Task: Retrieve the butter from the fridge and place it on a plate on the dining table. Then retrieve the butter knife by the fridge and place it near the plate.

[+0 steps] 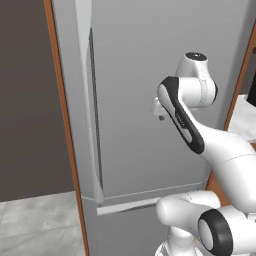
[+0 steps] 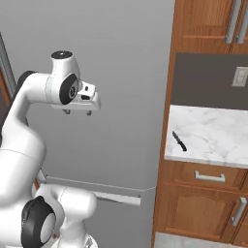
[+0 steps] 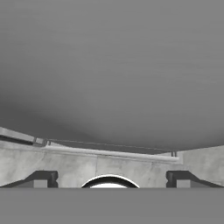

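The fridge (image 2: 111, 72) is seen with its grey doors shut, a long vertical handle (image 1: 89, 100) running down the door at the left of the left base view. The gripper (image 2: 77, 112) is held in front of the door, pointing downward, clear of the handle. Its two fingertips (image 3: 41, 179) are set wide apart in the hand view, with nothing between them, so the jaws are open and empty. Below them, the lower edge of the door and the pale stone floor (image 3: 131, 168) are seen. The butter knife (image 2: 179, 141) is laid flat on the white marble counter (image 2: 218, 135) just right of the fridge, near the counter's front left corner, above wooden cabinet doors (image 2: 193, 208).
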Tool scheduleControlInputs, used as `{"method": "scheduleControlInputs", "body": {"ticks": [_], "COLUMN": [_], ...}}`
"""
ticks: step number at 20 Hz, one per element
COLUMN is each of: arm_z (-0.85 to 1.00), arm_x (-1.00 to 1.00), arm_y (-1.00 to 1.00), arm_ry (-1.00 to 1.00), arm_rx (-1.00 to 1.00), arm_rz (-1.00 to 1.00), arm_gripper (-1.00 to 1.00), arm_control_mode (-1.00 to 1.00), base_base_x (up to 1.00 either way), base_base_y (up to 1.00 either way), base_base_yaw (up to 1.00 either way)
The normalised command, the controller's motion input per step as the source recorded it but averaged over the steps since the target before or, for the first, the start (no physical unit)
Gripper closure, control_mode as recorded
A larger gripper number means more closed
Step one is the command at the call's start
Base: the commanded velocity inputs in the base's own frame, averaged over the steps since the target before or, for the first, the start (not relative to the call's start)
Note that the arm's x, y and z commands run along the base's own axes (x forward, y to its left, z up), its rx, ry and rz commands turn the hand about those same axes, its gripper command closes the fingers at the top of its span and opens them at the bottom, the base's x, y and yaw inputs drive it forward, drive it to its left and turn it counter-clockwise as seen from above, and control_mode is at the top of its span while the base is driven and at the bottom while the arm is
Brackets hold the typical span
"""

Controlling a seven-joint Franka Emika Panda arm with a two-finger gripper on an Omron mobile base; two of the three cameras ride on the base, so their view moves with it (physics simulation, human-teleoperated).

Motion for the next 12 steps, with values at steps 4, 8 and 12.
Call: {"method": "scheduleControlInputs", "body": {"ticks": [4, 8, 12], "arm_z": [0.00, 0.00, 0.00], "arm_x": [0.00, 0.00, 0.00], "arm_y": [0.00, 0.00, 0.00], "arm_ry": [0.00, 0.00, 0.00], "arm_rx": [0.00, 0.00, 0.00], "arm_rz": [0.00, 0.00, 0.00], "arm_gripper": [-1.00, -1.00, -1.00], "arm_control_mode": [1.00, 1.00, 1.00], "base_base_x": [-0.35, -0.53, -0.39], "base_base_y": [0.20, 0.33, 0.59], "base_base_yaw": [-0.05, -0.04, -0.01]}}
